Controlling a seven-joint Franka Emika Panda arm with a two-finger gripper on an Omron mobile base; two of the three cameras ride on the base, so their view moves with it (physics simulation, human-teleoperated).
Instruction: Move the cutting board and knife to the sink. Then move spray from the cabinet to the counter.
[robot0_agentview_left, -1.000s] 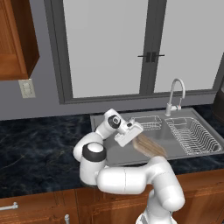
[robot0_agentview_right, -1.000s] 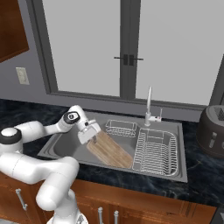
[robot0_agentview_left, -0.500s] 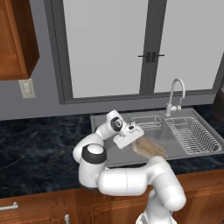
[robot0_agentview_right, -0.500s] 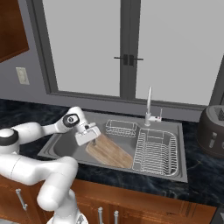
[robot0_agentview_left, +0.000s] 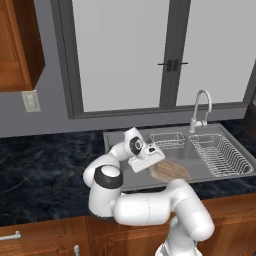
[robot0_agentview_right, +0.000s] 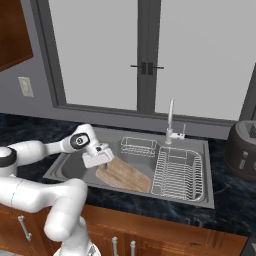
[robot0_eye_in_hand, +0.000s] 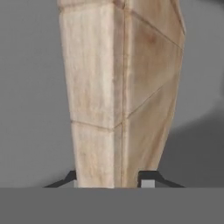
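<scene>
The light-tan cutting board (robot0_agentview_left: 172, 170) (robot0_agentview_right: 127, 175) lies in the grey sink (robot0_agentview_left: 115, 137) (robot0_agentview_right: 65, 170), its far end resting on the basin floor. My gripper (robot0_agentview_left: 154, 161) (robot0_agentview_right: 107, 158) is at the board's near end, low in the basin. In the hand view the board (robot0_eye_in_hand: 109, 87) runs away from me between the two fingertips (robot0_eye_in_hand: 146, 178), which close on its sides; the gripper (robot0_eye_in_hand: 109, 179) holds the board. The wall cabinet (robot0_agentview_left: 15, 45) hangs at upper left above the black counter (robot0_agentview_left: 45, 170) (robot0_agentview_right: 30, 132). Knife and spray are out of view.
A wire dish rack (robot0_agentview_left: 220, 155) (robot0_agentview_right: 180, 172) takes up the sink's right half, with a small wire basket (robot0_agentview_left: 167, 141) (robot0_agentview_right: 137, 146) at the back. The faucet (robot0_agentview_left: 200, 107) (robot0_agentview_right: 171, 122) rises behind. A dark toaster (robot0_agentview_right: 242, 150) stands on the counter at the right.
The hand has hardly shifted and the board stays in the basin. The fingers still grip the board's sides.
</scene>
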